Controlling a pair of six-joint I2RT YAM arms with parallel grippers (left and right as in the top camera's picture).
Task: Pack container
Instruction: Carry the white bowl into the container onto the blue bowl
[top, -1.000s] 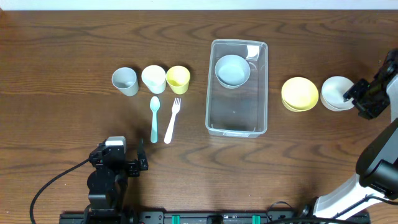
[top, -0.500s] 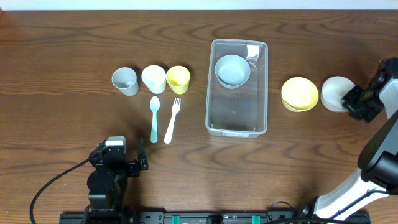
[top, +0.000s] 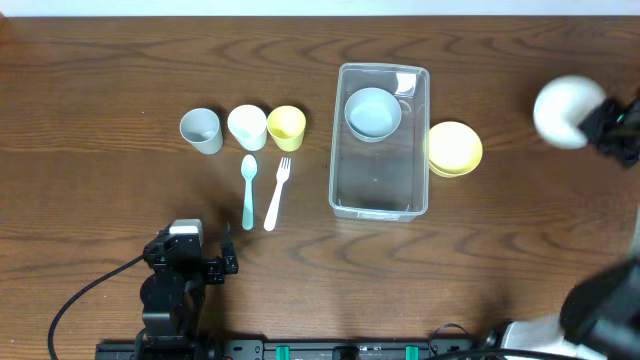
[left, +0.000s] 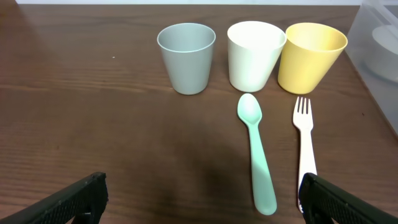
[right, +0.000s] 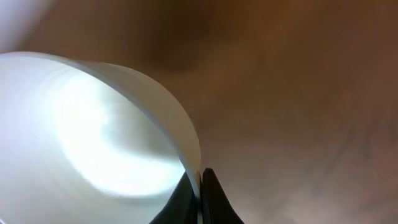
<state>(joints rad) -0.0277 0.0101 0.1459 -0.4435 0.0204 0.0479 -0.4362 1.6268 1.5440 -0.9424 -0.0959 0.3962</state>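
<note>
The clear container (top: 378, 178) stands at the table's centre with a pale blue bowl (top: 373, 111) in its far end. A yellow bowl (top: 455, 148) lies right beside its right wall. At the far right my right gripper (top: 598, 122) is shut on the rim of a white bowl (top: 563, 110), which hangs blurred above the table. In the right wrist view the fingertips (right: 199, 177) pinch the thin rim of that white bowl (right: 93, 137). My left gripper (left: 202, 199) stands open over bare wood at the front left (top: 222, 262), holding nothing.
Three cups stand in a row left of the container: grey-blue (top: 201, 130), white (top: 247, 126), yellow (top: 286, 126). In front of them lie a mint spoon (top: 248, 190) and a white fork (top: 277, 193). The left wrist view shows the same cups (left: 186, 57) and spoon (left: 258, 155).
My right gripper closed on the white bowl's rim and raised it off the table. The yellow bowl slid left to the container's side. The left arm stayed still.
</note>
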